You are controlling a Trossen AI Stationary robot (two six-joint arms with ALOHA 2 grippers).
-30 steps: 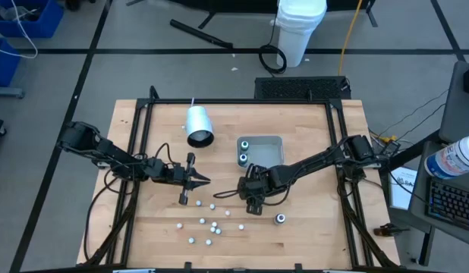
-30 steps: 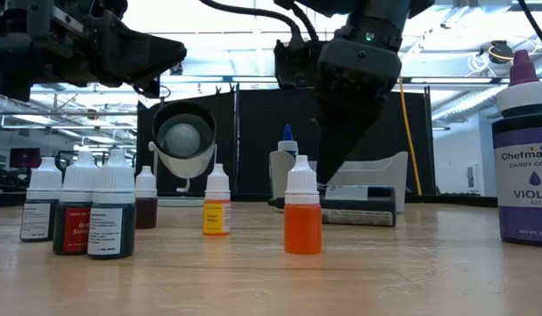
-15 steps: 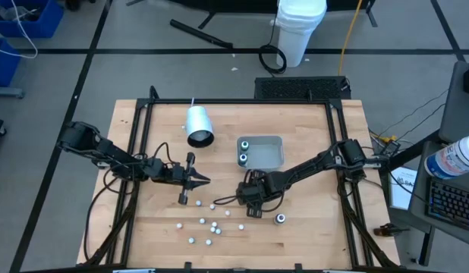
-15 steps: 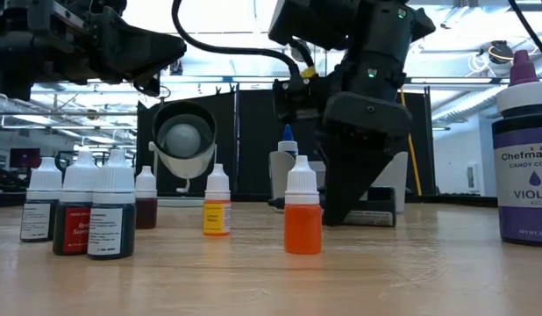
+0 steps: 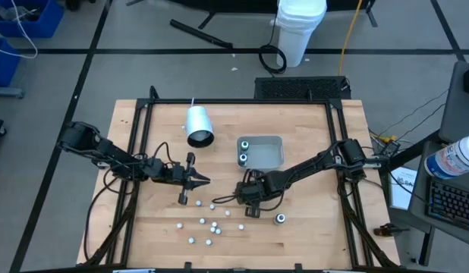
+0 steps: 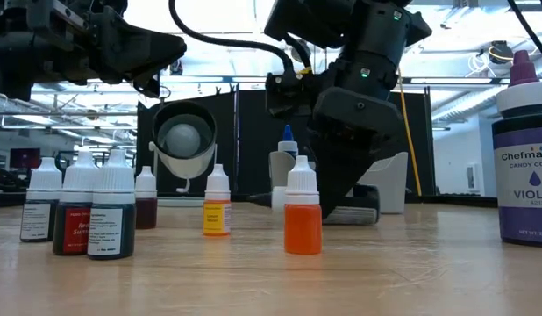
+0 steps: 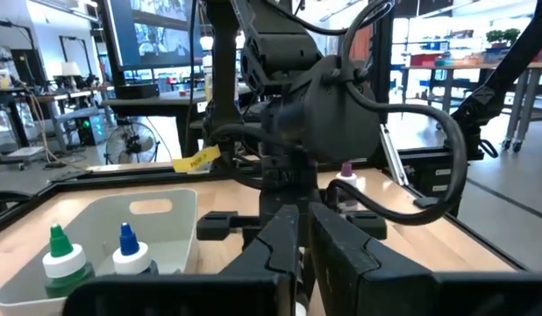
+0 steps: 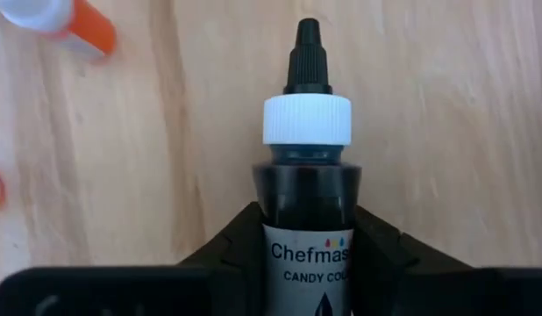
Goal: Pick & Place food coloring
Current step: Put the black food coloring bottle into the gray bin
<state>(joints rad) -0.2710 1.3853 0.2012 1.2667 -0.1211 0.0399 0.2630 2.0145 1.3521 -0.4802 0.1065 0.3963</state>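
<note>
wooden tabletop (image 5: pixel 310 227) carries the right gripper (image 5: pixel 252 199) low at mid-table, clamped on a black-tipped food coloring bottle (image 8: pixel 307 167); it should lift straight, clear of the orange bottle (image 6: pixel 303 219), while the left gripper (image 5: pixel 190 180), fingers together, waits nearby.

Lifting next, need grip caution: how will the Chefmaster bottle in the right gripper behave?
The Chefmaster bottle lies on its side, round-bodied, so it would probably roll if released. The right gripper pinches its smooth labelled body, so it might slip or pivot. The left gripper waits nearby.
</note>
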